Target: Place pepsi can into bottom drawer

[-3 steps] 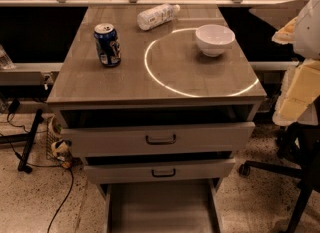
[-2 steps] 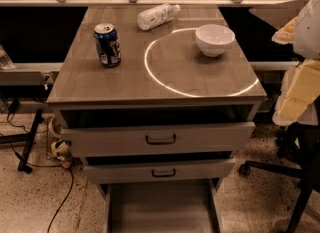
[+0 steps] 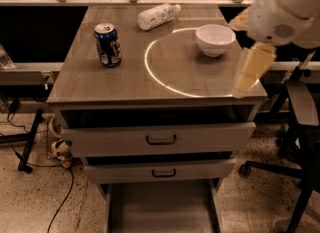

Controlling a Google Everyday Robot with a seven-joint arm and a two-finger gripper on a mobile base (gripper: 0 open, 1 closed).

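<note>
**Claw coming in over the counter, can not yet touched**

My claw (image 3: 251, 71) is hanging over the right front corner of the counter (image 3: 125, 84), pale and tilted. It is spread open. Nothing is showing in it.

A second ago my arm was sitting out past the counter's right edge. Now it is leaning in over the top, while the things on the counter are lying exactly where they were. I am reading this as the very start of my reach, so reaching across, gripping, carrying and lowering are all still ahead of me.

Nearest to the claw, just behind and to its left, the white bowl (image 3: 215, 39) is sitting upright inside a bright ring (image 3: 150, 72) marked on the counter. Farther back, the clear bottle (image 3: 158, 16) is lying on its side. The can (image 3: 108, 44) is standing upright on the left middle part of the counter, well apart from my claw, with the whole ring between us.

Below the counter, the bottom drawer (image 3: 160, 209) is standing pulled out with a bare floor, ready to take the can. The two drawers above it, the top drawer (image 3: 110, 141) and the middle drawer (image 3: 205, 169), each carry a black handle.

I am counting one claw, one can, one bottle, one bowl, three drawers and two handles.
</note>
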